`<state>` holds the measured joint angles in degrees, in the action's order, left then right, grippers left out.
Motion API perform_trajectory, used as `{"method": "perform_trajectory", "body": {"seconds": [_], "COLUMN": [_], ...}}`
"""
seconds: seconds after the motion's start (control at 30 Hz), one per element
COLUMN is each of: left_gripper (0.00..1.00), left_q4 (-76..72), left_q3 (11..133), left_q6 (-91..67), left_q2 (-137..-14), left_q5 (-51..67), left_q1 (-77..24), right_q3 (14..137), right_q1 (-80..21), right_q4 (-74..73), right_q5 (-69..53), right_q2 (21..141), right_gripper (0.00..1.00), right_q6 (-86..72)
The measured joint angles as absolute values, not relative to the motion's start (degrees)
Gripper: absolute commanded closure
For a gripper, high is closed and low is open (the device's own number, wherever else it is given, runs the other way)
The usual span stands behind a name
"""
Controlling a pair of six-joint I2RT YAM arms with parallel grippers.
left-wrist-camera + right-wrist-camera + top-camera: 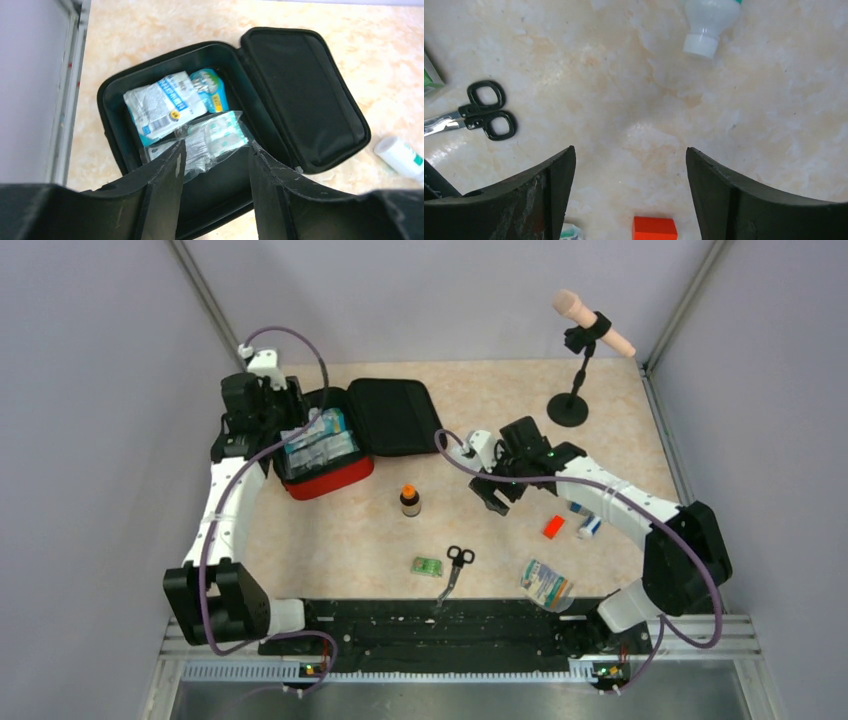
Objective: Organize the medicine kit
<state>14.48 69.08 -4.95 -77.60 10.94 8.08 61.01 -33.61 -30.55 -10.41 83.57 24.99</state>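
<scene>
The medicine kit (330,483) lies open at the back left, with a red shell and its black lid (395,415) folded flat to the right. Its black tray (112,100) holds a white and blue packet (162,102), a teal packet (212,87) and a clear bag of supplies (215,137). My left gripper (217,147) hangs part open well above the kit with nothing gripped; in the top view it (288,430) is over the kit's left half. My right gripper (630,152) (492,495) is open over bare table, right of the lid.
On the table lie a brown bottle with an orange cap (410,500), black scissors (455,565) (484,112), a green pack (428,566), a small red block (554,527) (654,227), a white bottle (709,20) (400,155), a clear packet (545,585) and a microphone stand (568,410).
</scene>
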Motion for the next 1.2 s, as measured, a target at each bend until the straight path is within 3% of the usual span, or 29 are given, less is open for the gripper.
{"method": "perform_trajectory", "body": {"seconds": [0.2,0.63,0.97,1.1,1.2], "left_gripper": [0.43,0.44,0.44,0.44,0.43], "left_q4": [19.75,24.91,24.99,24.97,24.93], "left_q3": [69.58,68.12,67.05,67.05,66.98], "left_q6": [4.89,6.98,6.09,6.09,5.93], "left_q2": [-74.41,-73.10,-73.12,-73.14,-73.14], "left_q5": [9.10,6.13,5.74,5.72,5.74], "left_q1": [1.13,2.22,3.25,3.25,3.25], "right_q3": [59.72,46.24,40.45,38.48,35.94], "right_q1": [-31.48,-31.59,-33.36,-36.67,-38.96], "right_q4": [-38.94,-48.45,-48.53,-45.93,-42.52], "right_q5": [-11.88,-17.04,-18.28,-16.45,-13.21], "right_q2": [84.29,65.67,66.87,69.06,70.72], "right_gripper": [0.23,0.25,0.27,0.31,0.42], "right_q6": [27.07,35.94,42.41,43.72,44.51]}}
